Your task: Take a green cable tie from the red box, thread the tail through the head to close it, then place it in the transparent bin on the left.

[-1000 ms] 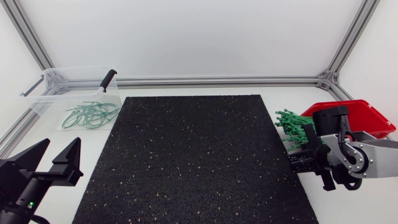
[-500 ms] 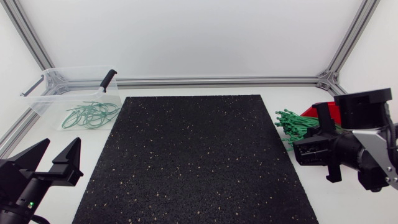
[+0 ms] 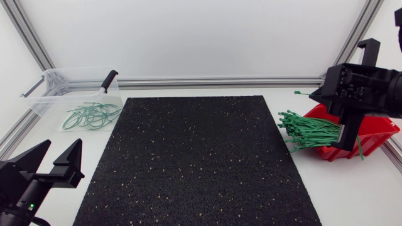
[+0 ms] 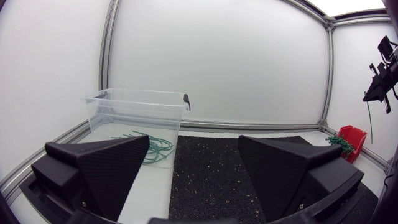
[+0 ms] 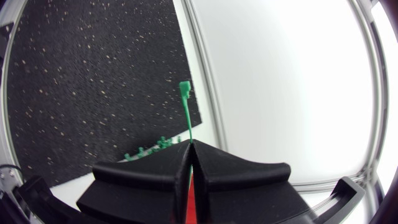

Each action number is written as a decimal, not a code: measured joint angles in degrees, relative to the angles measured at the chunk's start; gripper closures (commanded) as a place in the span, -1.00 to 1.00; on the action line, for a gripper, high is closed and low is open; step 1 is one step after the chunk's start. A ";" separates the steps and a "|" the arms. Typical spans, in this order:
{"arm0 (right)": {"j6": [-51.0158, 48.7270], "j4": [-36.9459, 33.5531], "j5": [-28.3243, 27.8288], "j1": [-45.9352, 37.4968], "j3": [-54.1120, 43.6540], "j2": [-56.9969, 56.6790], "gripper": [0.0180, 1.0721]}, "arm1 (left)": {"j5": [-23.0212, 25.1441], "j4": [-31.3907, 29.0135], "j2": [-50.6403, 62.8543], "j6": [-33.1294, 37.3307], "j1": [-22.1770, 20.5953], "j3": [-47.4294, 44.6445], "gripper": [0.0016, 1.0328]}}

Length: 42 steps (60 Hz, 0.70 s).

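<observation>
Right wrist view: green cable tie (image 5: 188, 118) clamped between the pressed-together fingers of the right gripper (image 5: 190, 149), head end projecting ahead of the tips. Gripper raised over red box (image 3: 377, 135) at the tabletop's right edge. Left gripper (image 3: 61, 149) at near left corner, fingers spread, empty. Transparent bin (image 3: 47, 94) at far left corner.

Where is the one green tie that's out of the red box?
The green tie is pinched in the right hand, its head poking out ahead of it, held up above the red box at the head view's right.
</observation>
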 measured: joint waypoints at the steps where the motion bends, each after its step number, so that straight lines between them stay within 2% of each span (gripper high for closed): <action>1: 1.79 -1.29 -1.03 0.00 0.79 0.72 0.89 | 0.02 0.02 0.00 0.00 0.00 0.00 -0.92; 13: 14.05 -11.06 -11.04 0.68 4.61 7.08 0.83 | 0.02 0.02 0.00 0.00 0.00 0.00 -0.92; 21: 19.56 -14.73 -16.76 2.51 6.60 11.65 0.89 | 0.02 0.00 0.00 0.00 -0.02 0.00 -0.92; 42: 28.87 -18.88 -31.39 11.87 8.33 18.91 0.89 | 0.02 0.02 0.00 0.00 -0.61 0.00 -0.92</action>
